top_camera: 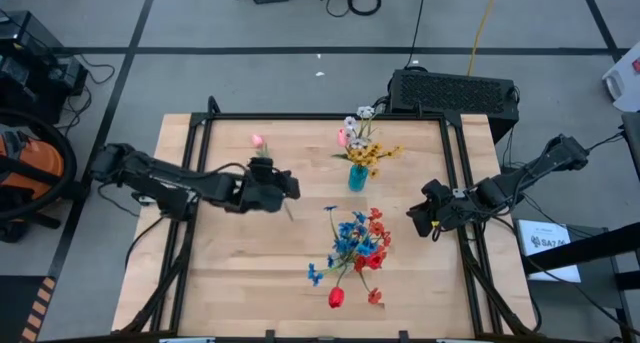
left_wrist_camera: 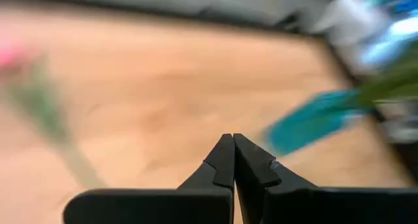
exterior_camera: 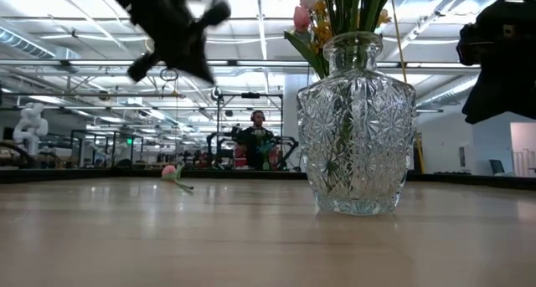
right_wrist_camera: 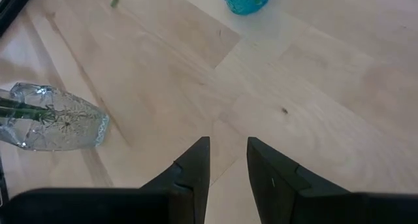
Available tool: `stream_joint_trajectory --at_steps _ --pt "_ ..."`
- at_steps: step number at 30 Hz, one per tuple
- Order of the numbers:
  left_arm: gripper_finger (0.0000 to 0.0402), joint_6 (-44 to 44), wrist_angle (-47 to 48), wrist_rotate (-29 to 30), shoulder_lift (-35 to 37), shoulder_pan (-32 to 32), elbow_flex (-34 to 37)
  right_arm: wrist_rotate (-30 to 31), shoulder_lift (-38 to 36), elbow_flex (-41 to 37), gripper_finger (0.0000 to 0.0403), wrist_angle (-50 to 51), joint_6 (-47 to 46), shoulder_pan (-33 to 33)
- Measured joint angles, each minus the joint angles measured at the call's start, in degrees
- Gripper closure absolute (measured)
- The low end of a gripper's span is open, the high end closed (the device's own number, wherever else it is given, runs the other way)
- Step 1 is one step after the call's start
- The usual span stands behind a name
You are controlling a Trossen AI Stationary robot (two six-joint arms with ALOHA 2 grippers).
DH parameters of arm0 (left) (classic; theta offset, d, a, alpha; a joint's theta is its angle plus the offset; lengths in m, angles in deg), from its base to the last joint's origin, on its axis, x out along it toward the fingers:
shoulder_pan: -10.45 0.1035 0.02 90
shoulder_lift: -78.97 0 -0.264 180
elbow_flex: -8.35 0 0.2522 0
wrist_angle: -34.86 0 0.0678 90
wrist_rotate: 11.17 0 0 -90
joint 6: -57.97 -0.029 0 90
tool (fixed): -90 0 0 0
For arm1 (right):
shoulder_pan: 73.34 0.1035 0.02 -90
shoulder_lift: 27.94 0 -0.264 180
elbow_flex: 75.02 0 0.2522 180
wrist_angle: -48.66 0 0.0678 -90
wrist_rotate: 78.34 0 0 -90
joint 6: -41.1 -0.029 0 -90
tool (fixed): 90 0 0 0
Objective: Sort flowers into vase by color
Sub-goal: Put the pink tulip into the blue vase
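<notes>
1. The left pincer [top_camera: 291, 186], its fingers pressed together on nothing, hangs above the counter [top_camera: 230, 273] just beside a lone pink flower [top_camera: 257, 142], which lies toward the counter's far edge from it.
2. The flower's bloom points toward the far edge; its stem is mostly hidden under the arm, so its long axis cannot be told for sure.
3. The left arm is much the nearer; the right pincer [top_camera: 414, 216] waits at the counter's right side, fingers a narrow gap apart and empty.
4. Two vases are in use: a teal vase [top_camera: 357, 177] holding a yellow bunch with pink and white blooms, and a clear glass vase [right_wrist_camera: 55, 126] holding red and blue flowers [top_camera: 355, 245].
5. One loose flower remains on the counter. By my reading, the pincer must reopen and line up on the stem before lifting it.
</notes>
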Motion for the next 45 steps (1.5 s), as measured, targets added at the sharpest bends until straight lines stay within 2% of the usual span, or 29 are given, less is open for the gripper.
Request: stream_joint_trajectory --at_steps 4,7,12,20,27,34,37,41,45 --pt "0.0397 14.49 14.77 -7.74 -0.80 5.79 0.09 0.03 -0.01 0.00 0.0310 -0.50 -1.13 -0.01" --pt "0.0385 16.77 19.65 -14.04 -1.79 9.66 0.08 0.05 0.00 0.00 0.0310 -1.78 -1.41 -0.01" --pt "0.0344 9.10 19.61 -21.15 -3.39 15.58 -0.03 0.71 0.15 0.00 0.0310 -2.82 -4.26 -0.01" --pt "0.0256 2.74 19.24 -31.04 -8.34 25.92 -0.03 5.01 0.22 0.00 0.0310 -2.80 -10.34 -0.02" --pt "0.0242 -4.40 13.70 -38.29 -15.50 32.97 -0.03 5.35 0.22 0.00 0.0310 -2.73 -13.90 0.00" --pt "0.0253 -5.96 11.62 -42.30 -20.52 36.82 -0.34 6.23 0.22 0.00 0.0310 -2.84 -16.51 -0.02" --pt "0.0291 -6.80 12.54 -42.81 -21.08 37.58 -0.38 6.27 0.22 0.00 0.0310 -2.80 -17.92 0.00" --pt "0.0375 -10.49 13.08 -42.36 -20.86 38.15 -0.20 6.29 0.22 0.00 0.0310 -2.80 -17.97 -0.02" --pt "0.0389 -13.15 12.70 -41.90 -19.02 38.12 -0.05 6.29 0.22 0.00 0.0310 -2.80 -17.70 -0.02"
